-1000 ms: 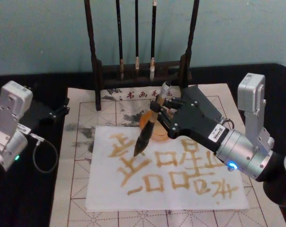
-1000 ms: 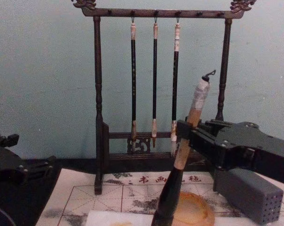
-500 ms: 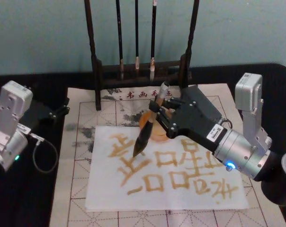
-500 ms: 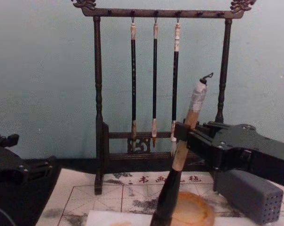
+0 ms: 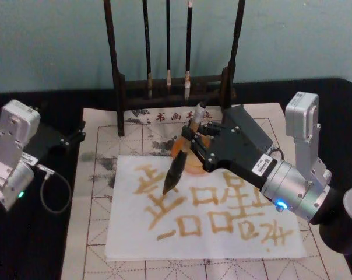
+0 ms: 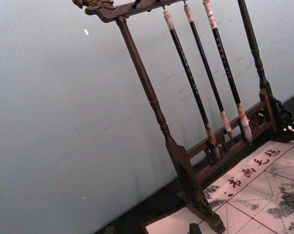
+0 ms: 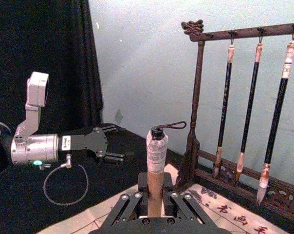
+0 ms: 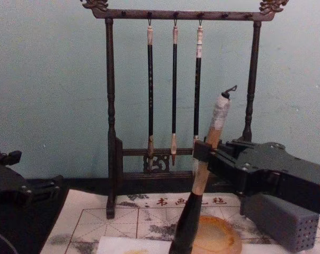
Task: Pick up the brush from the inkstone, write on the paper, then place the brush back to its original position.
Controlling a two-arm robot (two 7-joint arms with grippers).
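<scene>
My right gripper (image 5: pixel 191 137) is shut on the tan handle of the brush (image 5: pixel 177 164), which tilts with its dark tip down and to the left. The tip is at an amber stroke in the upper left of the white paper (image 5: pixel 182 236); I cannot tell whether it touches. Several amber characters cover the paper. The orange inkstone (image 8: pixel 219 239) lies just behind the paper's far edge, partly hidden by the brush and gripper. In the chest view the brush's whitish cap (image 8: pixel 219 112) rises above the gripper (image 8: pixel 203 151). My left gripper (image 5: pixel 78 134) is parked open at the table's left.
A dark wooden rack (image 5: pixel 119 64) with three thin brushes (image 8: pixel 174 90) stands at the back. A grey perforated block (image 8: pixel 283 222) sits right of the inkstone. The beige gridded mat (image 5: pixel 94 198) lies under the paper. A cable loop (image 5: pixel 55 192) hangs by the left arm.
My right gripper has shifted slightly left and down with the brush, and the tip has slid a little to the lower left on the paper. The left arm has stayed still.
</scene>
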